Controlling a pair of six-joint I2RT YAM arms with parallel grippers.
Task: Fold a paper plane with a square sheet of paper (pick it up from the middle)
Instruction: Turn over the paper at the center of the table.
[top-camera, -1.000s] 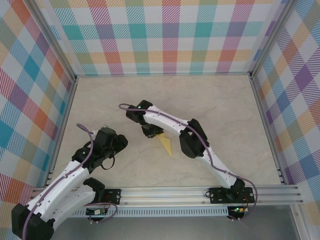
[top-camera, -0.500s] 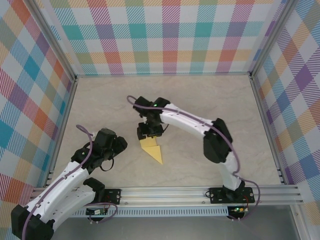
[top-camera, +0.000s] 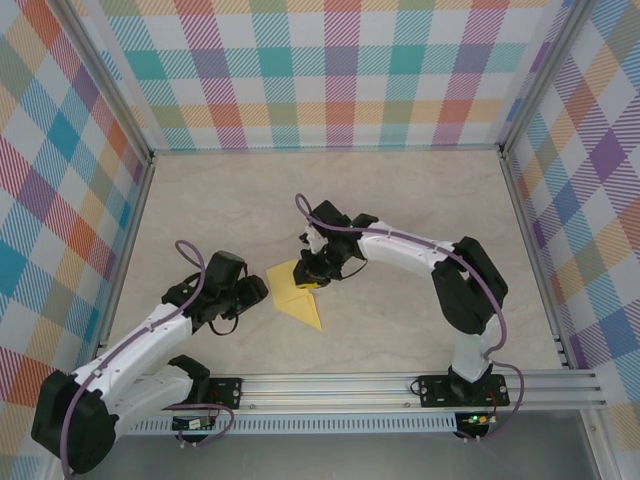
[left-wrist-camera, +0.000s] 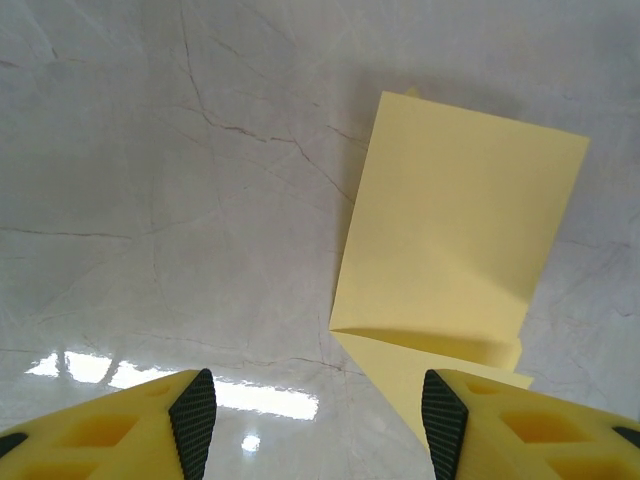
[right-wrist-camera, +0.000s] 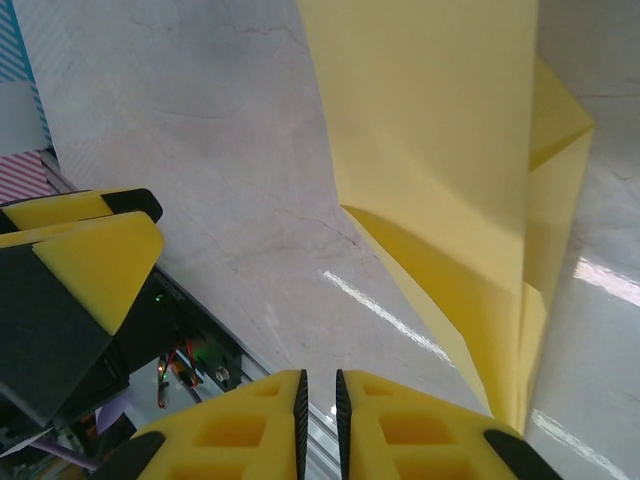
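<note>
Overhead view of a pale marble-look counter (top-camera: 420, 220) between checked walls. A partly folded yellow paper (top-camera: 295, 298) lies just toward 7 o'clock from the counter's middle, its pointed end aimed at 5 o'clock and one flap lifted. The left hand (top-camera: 258, 290) sits just beside the paper at its 9 o'clock, fingers apart, nothing between them. The right hand (top-camera: 316, 272) is at the paper's 1 o'clock edge, fingers almost together, with the paper beside them rather than pinched between.
</note>
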